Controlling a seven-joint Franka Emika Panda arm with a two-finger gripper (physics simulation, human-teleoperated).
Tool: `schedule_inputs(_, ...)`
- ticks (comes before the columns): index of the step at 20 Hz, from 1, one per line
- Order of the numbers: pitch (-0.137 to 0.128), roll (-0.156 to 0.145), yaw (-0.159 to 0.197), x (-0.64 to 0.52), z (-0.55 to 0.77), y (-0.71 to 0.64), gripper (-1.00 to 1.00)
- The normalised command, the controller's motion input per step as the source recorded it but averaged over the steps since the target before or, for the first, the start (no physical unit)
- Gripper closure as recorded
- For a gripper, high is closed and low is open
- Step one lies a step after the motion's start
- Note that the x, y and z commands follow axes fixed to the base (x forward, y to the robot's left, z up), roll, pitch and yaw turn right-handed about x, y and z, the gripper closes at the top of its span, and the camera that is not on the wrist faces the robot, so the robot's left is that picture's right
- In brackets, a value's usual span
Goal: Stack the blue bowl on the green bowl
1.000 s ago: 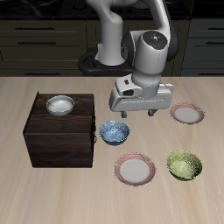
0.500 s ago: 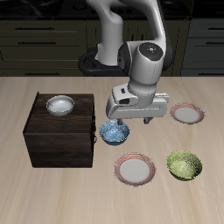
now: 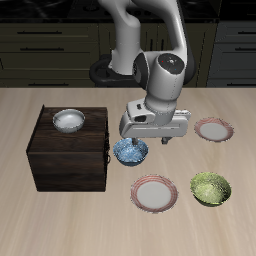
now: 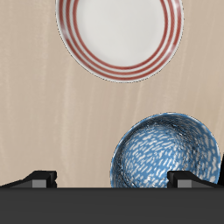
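The blue bowl [image 3: 130, 151] sits on the table beside the dark wooden box; in the wrist view [image 4: 166, 150] its blue-and-white speckled inside shows close below. My gripper [image 3: 146, 138] hangs just above the bowl's rim, jaws apart and empty; in the wrist view [image 4: 112, 179] one fingertip [image 4: 185, 178] is over the bowl, the other over bare table. The green bowl [image 3: 210, 187] stands apart, nearer the table's front edge, with nothing in it.
A pink-rimmed white plate [image 3: 153, 193] lies in front of the blue bowl and also shows in the wrist view [image 4: 120, 35]. A second plate [image 3: 213, 129] lies farther back. A white bowl [image 3: 68, 120] sits on the dark wooden box [image 3: 68, 158].
My gripper has moved sideways toward the blue bowl and lowered, now hanging over its rim. The bowls and plates have not moved.
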Motion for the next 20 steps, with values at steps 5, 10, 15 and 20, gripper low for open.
schedule_inputs(5, -0.013, 0.006, -0.017, -0.13, -0.10, 0.00, -1.00)
schedule_inputs(10, 0.014, -0.003, -0.006, -0.01, -0.16, 0.01, -1.00)
schedule_inputs(15, 0.023, -0.015, -0.009, 0.03, -0.17, -0.02, -1.00)
schedule_inputs(20, 0.035, 0.014, -0.003, 0.01, -0.18, 0.02, -1.00)
